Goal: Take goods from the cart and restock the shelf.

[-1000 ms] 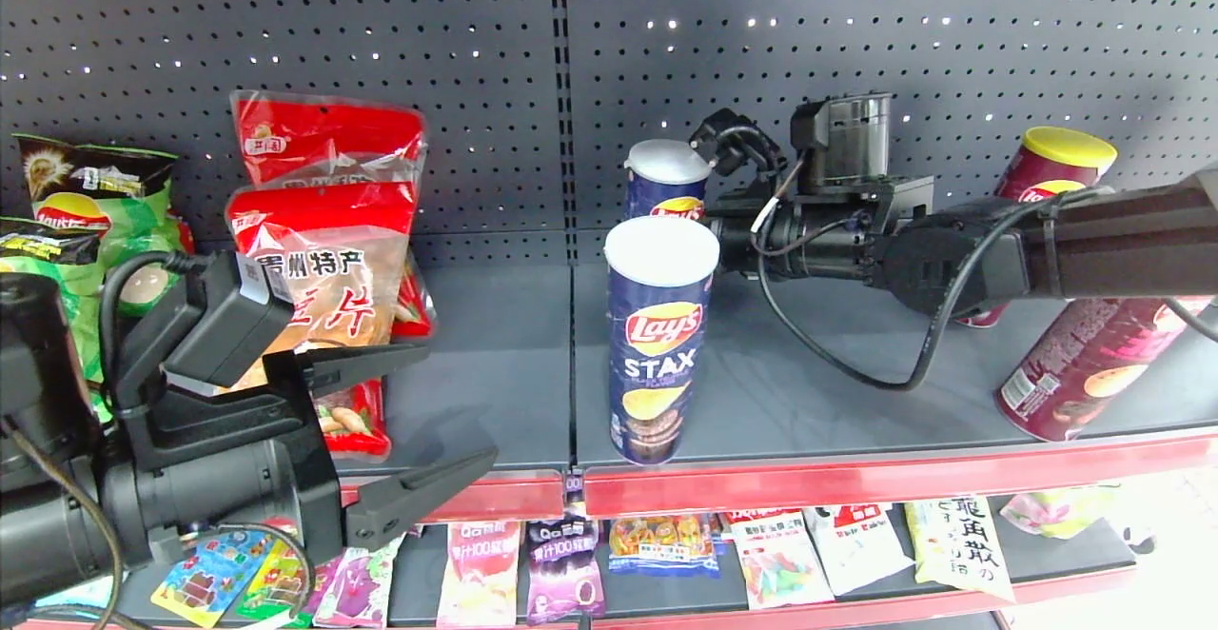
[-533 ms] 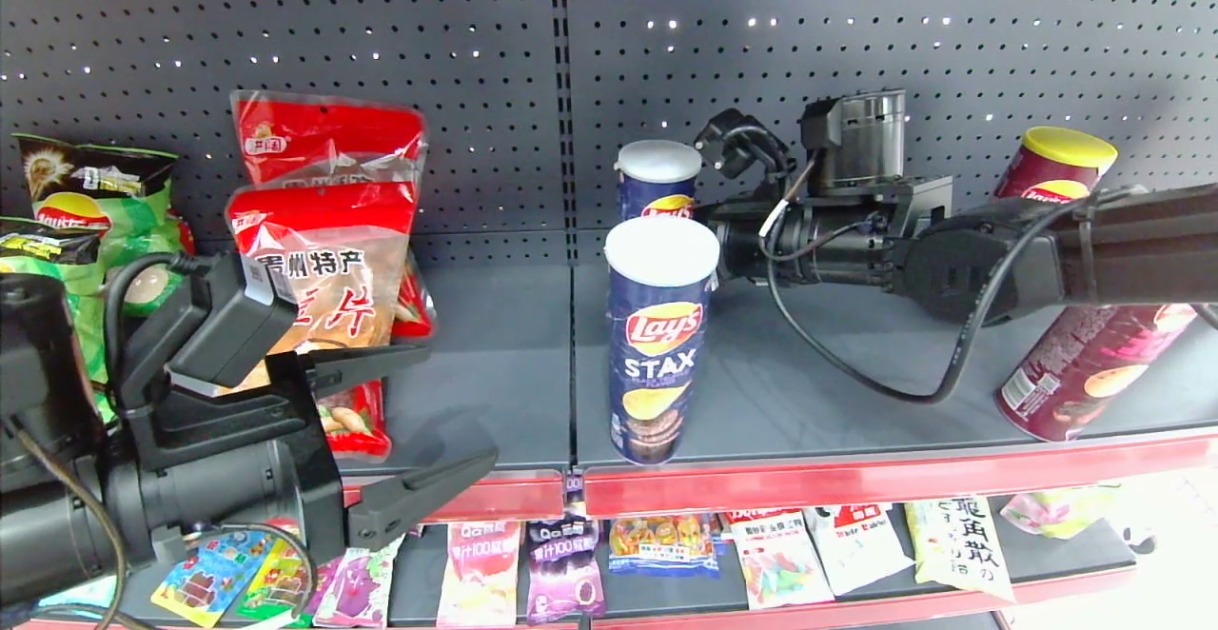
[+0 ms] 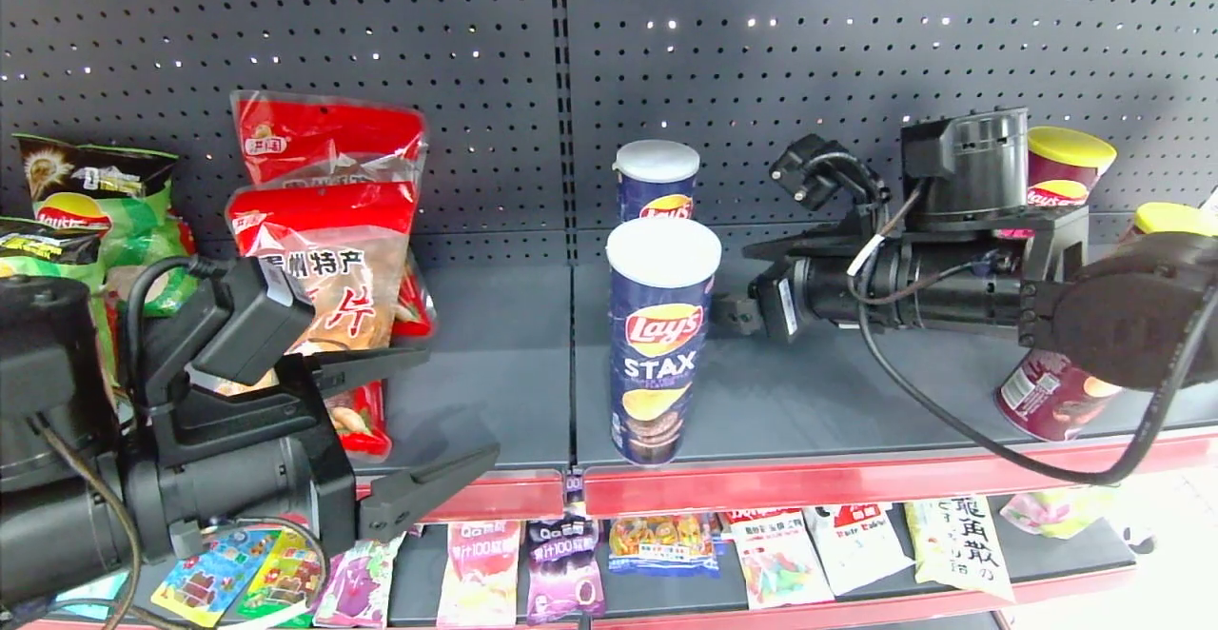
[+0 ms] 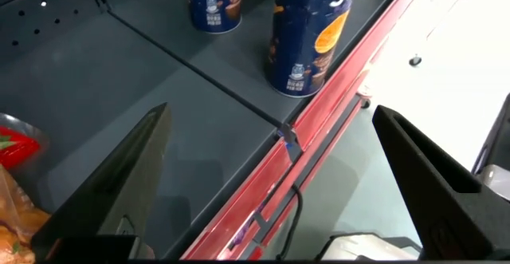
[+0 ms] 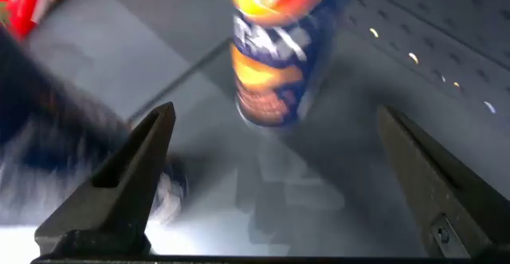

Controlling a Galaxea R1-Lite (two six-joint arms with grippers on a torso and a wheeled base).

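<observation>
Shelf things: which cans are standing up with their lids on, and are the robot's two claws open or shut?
Front blue can: upright, lid on, at the shelf's front edge.
Back blue can: upright, lid on.
Back maroon can: yellow lid on.
Front maroon can: yellow lid on, partly behind the right arm.
Red bags: standing, unopened.
Left gripper: open, empty.
Right gripper: open, empty.

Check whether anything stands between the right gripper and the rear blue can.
Nothing visible does. The right gripper is open beside the rear blue can, with bare shelf between them. The front blue can stands nearer the edge.
</observation>
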